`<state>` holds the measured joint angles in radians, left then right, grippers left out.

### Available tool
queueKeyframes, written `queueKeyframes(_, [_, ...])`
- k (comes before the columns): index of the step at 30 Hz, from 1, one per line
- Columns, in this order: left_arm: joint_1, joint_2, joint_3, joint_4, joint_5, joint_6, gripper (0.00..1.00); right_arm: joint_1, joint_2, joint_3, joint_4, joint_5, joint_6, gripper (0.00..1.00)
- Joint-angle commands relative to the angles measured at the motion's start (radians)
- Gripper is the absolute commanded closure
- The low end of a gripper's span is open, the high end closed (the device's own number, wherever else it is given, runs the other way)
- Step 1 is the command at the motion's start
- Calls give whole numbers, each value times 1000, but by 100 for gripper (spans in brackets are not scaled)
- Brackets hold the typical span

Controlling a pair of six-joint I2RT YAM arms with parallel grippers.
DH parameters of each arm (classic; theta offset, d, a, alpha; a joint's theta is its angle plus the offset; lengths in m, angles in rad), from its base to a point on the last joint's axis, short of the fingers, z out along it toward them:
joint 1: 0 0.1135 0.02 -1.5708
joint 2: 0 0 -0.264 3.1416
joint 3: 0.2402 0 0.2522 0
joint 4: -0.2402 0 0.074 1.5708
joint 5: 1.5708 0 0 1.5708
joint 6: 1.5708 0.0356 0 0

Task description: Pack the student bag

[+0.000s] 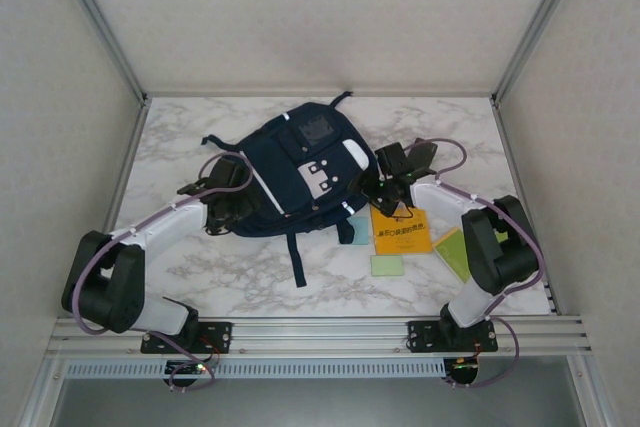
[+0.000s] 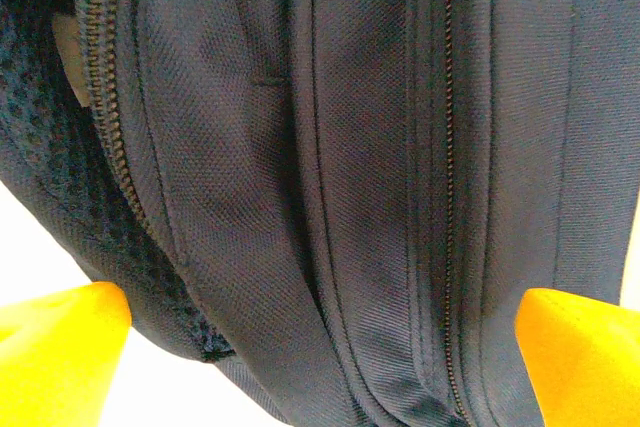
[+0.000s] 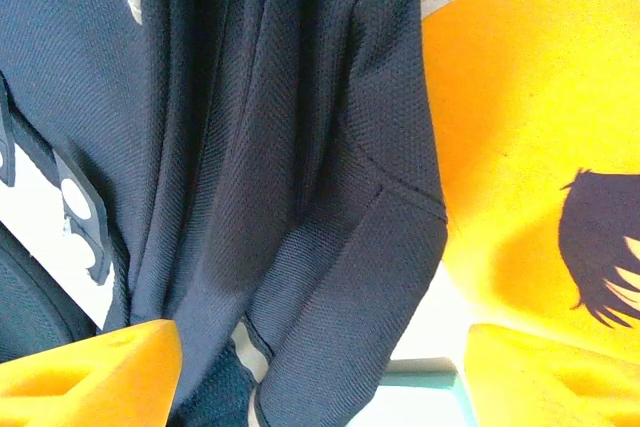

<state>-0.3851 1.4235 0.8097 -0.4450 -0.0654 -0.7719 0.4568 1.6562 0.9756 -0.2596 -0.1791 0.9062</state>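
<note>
Lying mid-table [image 1: 250,272]: student bag [image 1: 295,172], front up | left gripper [image 2: 320,352]: jaws spread wide over bag's side fabric, nothing pinched | right gripper [image 3: 320,377]: jaws wide apart at bag's edge beside orange booklet [image 1: 400,230], nothing pinched.

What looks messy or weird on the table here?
Nothing looks broken or spilled. The student bag lies flat and crooked on the table, and an orange book and a pale green pad lie loose beside it, unpacked.

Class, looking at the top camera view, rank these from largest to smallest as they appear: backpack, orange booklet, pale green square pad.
1. navy backpack
2. orange booklet
3. pale green square pad
All lie on one table, so the ranking is safe.
</note>
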Motion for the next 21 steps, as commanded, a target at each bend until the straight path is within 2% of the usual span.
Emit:
queueKeyframes(1, [-14, 17, 3, 3, -20, -15, 2, 15, 20, -8, 111, -11, 58, 27])
queueKeyframes(3, [-17, 12, 6, 6, -22, -13, 2, 26, 50, 3, 174, -23, 75, 34])
queueKeyframes(4, [-16, 10, 9, 6, -21, -10, 2, 27, 66, 10, 191, -31, 88, 44])
queueKeyframes(7, [-20, -6, 25, 11, 0, 27, 5, 28, 87, 38, 249, -60, 124, 98])
queueKeyframes(11, [-38, -83, 36, 51, 44, 109, 7, 28, 52, 131, 201, -81, 123, 100])
queueKeyframes(16, [-62, -159, 83, 54, 131, 137, 8, 26, 81, 331, 96, -134, 134, 100])
queueKeyframes(21, [-147, -181, 146, -17, 134, 170, 13, 28, 141, 445, 74, -129, 229, 100])
